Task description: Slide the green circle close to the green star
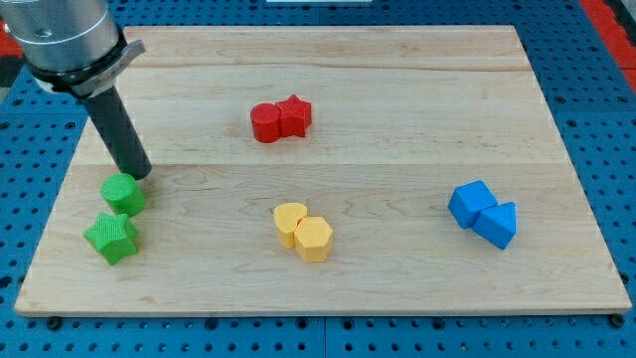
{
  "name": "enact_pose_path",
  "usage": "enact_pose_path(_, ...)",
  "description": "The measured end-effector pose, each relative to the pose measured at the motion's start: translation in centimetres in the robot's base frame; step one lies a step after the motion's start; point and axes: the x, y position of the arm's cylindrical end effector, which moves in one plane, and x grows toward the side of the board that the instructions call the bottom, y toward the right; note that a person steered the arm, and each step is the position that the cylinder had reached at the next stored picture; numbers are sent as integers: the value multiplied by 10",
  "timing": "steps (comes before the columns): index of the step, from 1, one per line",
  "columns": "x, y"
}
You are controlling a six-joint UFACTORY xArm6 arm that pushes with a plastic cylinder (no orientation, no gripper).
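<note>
The green circle [123,194] lies at the view's left side of the wooden board [397,288]. The green star [111,237] sits just below it, nearly touching. My tip [140,175] rests on the board right at the circle's upper right edge, and the dark rod rises up and to the left from there.
A red circle [265,123] and red star [294,113] touch near the top middle. Two yellow blocks, a heart [289,222] and a hexagon [314,240], touch at the bottom middle. A blue cube [470,204] and a blue triangle [497,225] touch at the right.
</note>
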Motion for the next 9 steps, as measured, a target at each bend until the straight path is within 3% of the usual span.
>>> enact_pose_path(1, 0, -22)
enact_pose_path(4, 18, -15)
enact_pose_path(7, -8, 33)
enact_pose_path(9, 23, 18)
